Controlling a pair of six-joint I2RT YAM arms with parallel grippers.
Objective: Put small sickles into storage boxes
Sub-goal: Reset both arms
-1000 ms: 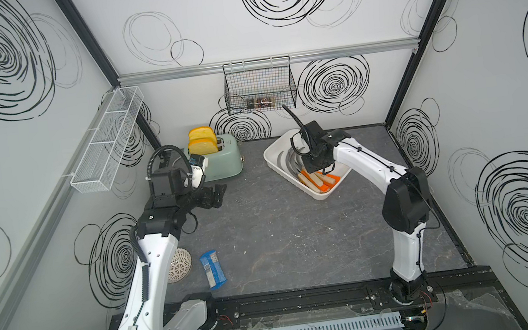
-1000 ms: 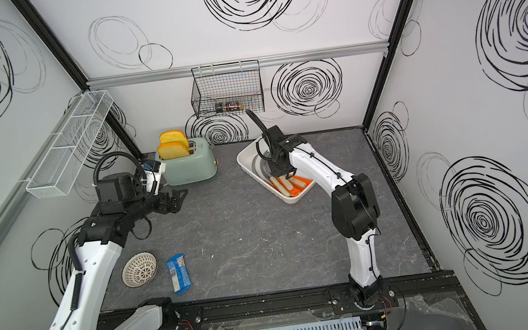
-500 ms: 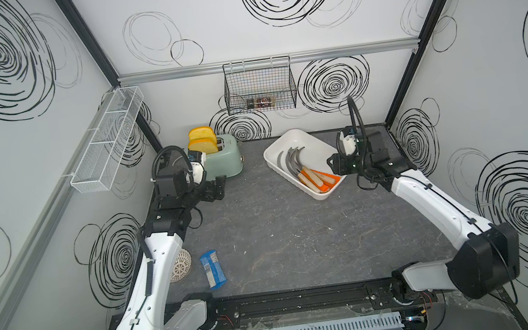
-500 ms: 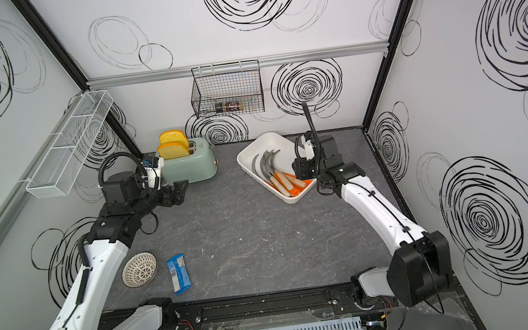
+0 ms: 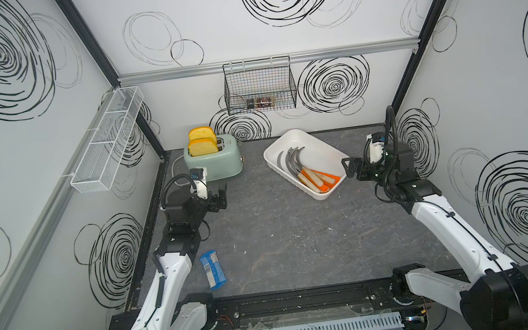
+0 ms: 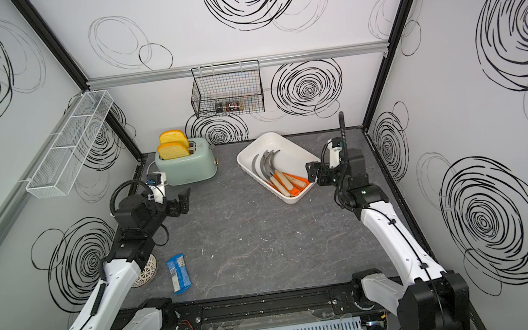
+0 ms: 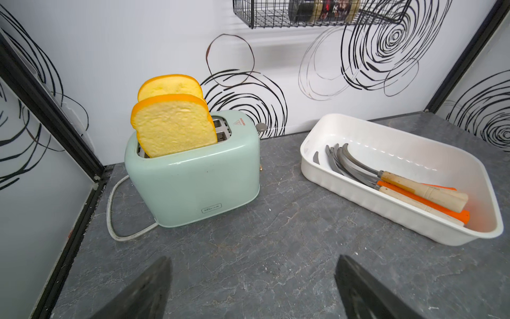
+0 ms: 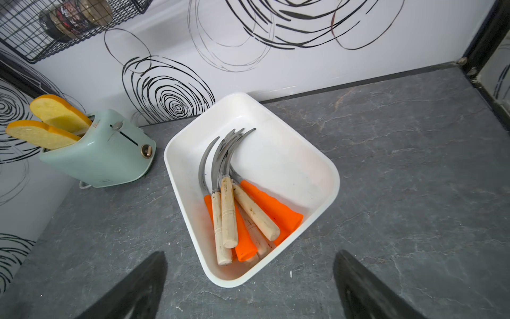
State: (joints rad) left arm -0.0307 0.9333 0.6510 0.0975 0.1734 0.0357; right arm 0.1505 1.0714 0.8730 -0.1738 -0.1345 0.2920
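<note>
The sickles (image 8: 234,193) lie piled in the white tub (image 8: 311,154) (blades toward the wall), with the left gripper (image 7: 253,258) and right gripper (image 5: 349,169) both spread wide, empty.

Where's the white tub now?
In both top views the white tub sits at the back of the table, right of the toaster, beside the right gripper.

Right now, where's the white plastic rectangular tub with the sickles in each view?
Top view: white plastic tub, far side, right of centre.
Top view: same place.
Left wrist: tub off the lever end of the mint-green toaster.
Right wrist: tub close ahead, toaster beside it.
Shared landmark: the toaster, two bread slices up.
</note>
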